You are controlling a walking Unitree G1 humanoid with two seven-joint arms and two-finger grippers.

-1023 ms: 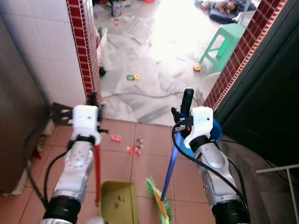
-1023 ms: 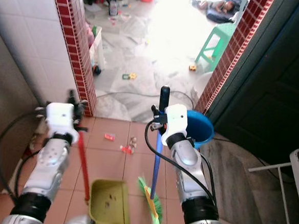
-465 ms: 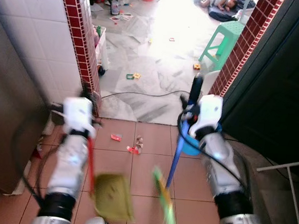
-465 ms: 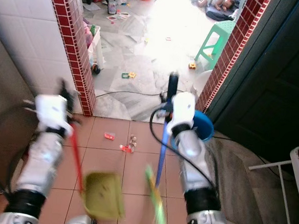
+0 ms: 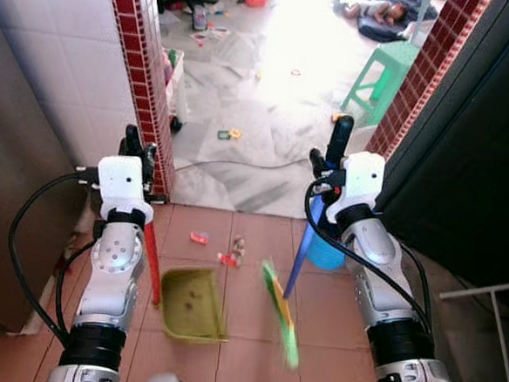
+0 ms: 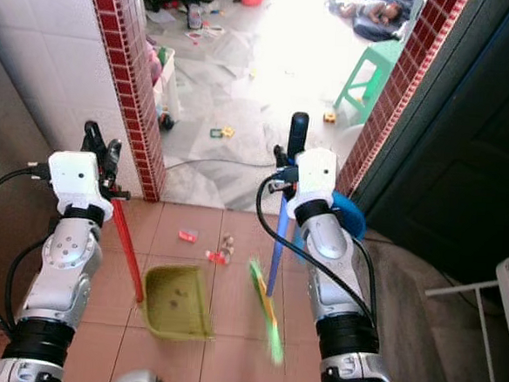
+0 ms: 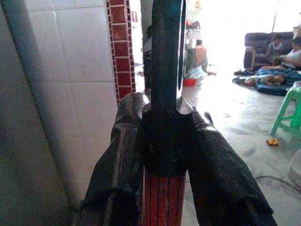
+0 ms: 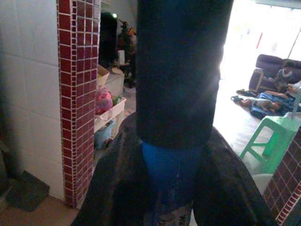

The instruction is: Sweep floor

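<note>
Right now my right gripper is clamped on the black-capped top of the blue-handled broom, whose shaft slants down and toward my left to a green-bristled head hanging blurred just over the terracotta tile floor. My left gripper is closed around the red handle of the olive-green plastic dustpan, which sits low at the floor with its open mouth turned toward the broom head. Between and beyond both tools, a little cluster of red and pale litter scraps lies on the tiles, ahead of the pan and forward-left of the bristles. I judge the coming stroke turns on that: the broom must reach past the scraps and pull them back toward the pan, and the right arm is the one placed for it. Just beside the broom shaft stands a blue plastic bucket, near enough to snag the handle. Farther off, the red-brick doorway pillar frames a sunlit marble room with a green plastic stool.
</note>
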